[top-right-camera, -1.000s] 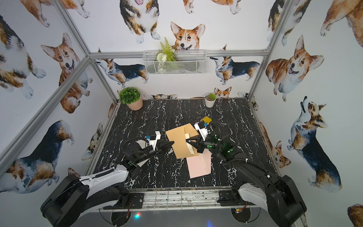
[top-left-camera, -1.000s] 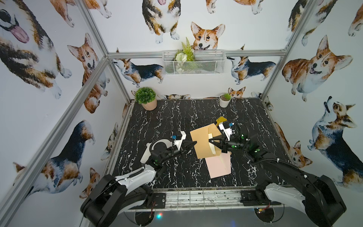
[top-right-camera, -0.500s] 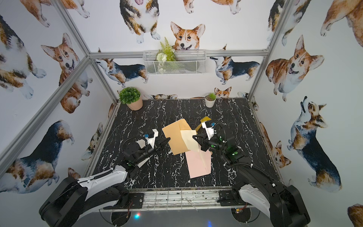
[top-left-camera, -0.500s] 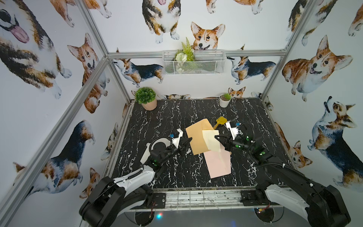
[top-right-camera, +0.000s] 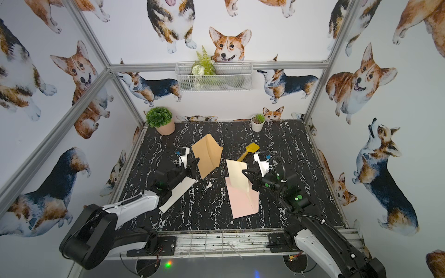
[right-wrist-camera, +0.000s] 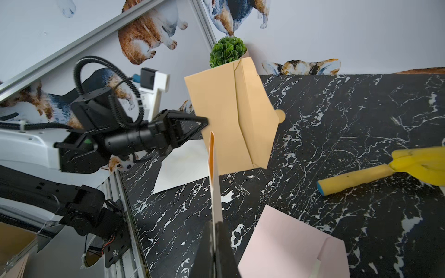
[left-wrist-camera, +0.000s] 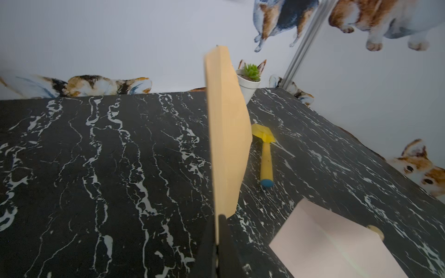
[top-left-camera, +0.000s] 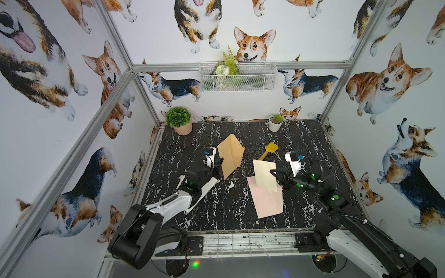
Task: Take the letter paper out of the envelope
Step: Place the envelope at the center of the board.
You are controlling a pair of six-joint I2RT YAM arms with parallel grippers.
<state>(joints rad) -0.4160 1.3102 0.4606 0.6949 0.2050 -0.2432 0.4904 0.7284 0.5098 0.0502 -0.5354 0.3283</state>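
Letter paper (top-left-camera: 265, 175) out of envelope (top-left-camera: 230, 156) and clamped by its edge in right end effector (top-left-camera: 274, 174), hanging over far end of pink sheet (top-left-camera: 267, 202). Envelope pinched in left end effector (top-left-camera: 220, 164), aloft, apart from pink sheet on its left. Hold both grips firm; lower paper flat onto bare worktop (top-left-camera: 228, 207) beside pink sheet, letting go only once settled.

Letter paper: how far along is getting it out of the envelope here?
Done: the letter paper is fully out, with table showing between it and the envelope. In hand: the right gripper pinches the paper, the left gripper pinches the envelope, both held up. Left: probably only setting them down.
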